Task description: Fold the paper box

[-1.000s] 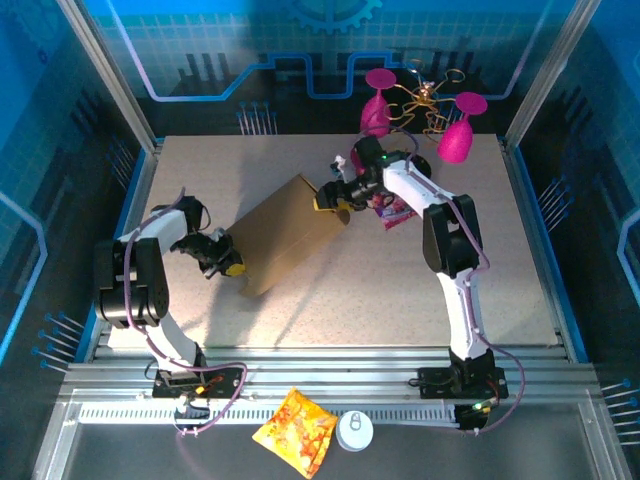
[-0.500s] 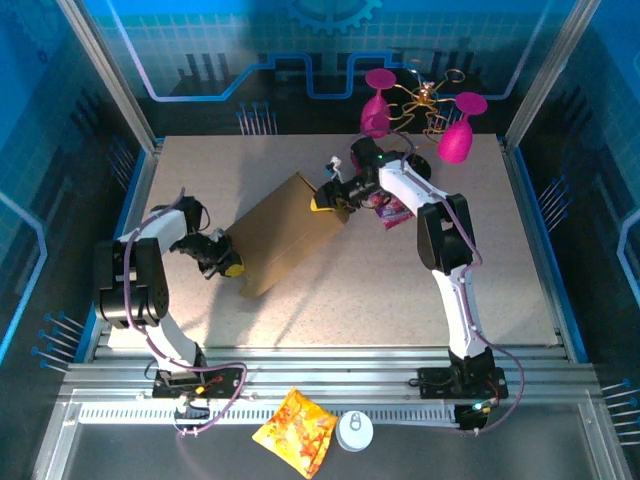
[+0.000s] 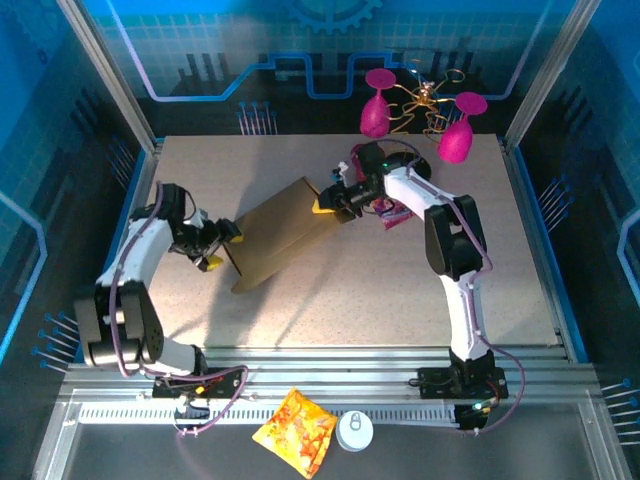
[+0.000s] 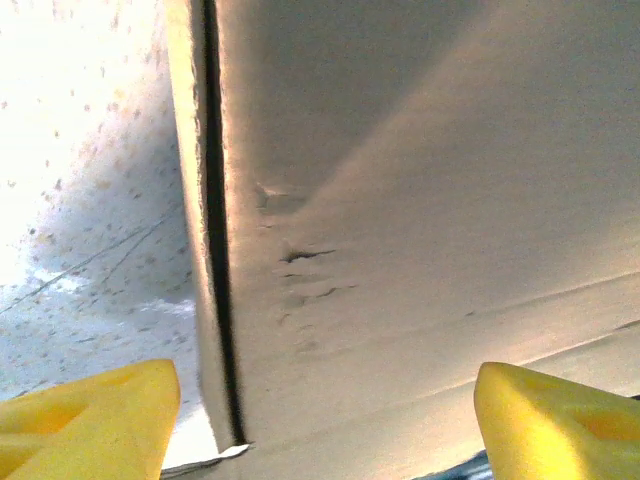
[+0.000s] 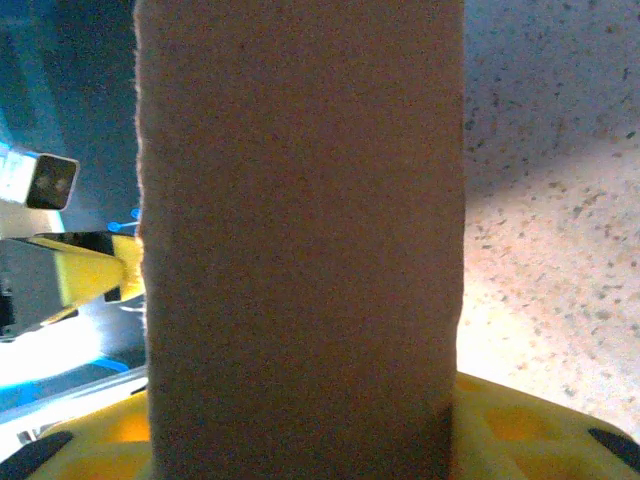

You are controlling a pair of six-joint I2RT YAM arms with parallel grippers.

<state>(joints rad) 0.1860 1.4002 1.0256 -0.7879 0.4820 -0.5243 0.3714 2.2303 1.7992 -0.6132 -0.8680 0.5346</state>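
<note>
The paper box (image 5: 300,200) overruns both wrist views' edges; the right hand (image 3: 328,203) grips it.

The paper box (image 5: 300,230) stands as a broad upright band of plain brown cardboard through the centre, running from 12 to 6 o'clock, its face in shadow and slightly fuzzy. At the bottom the right gripper (image 5: 300,445) straddles it, yellow fingers (image 5: 545,430) showing at 5 and 7 o'clock beside the card's edges; they press on it. The speckled table (image 5: 560,250) fills the 3 o'clock side, bright lower down. At 9 o'clock sit a square part of the left arm and a yellow wedge-shaped part (image 5: 95,265), with a blue wall (image 5: 60,70) at 10 o'clock.
</note>
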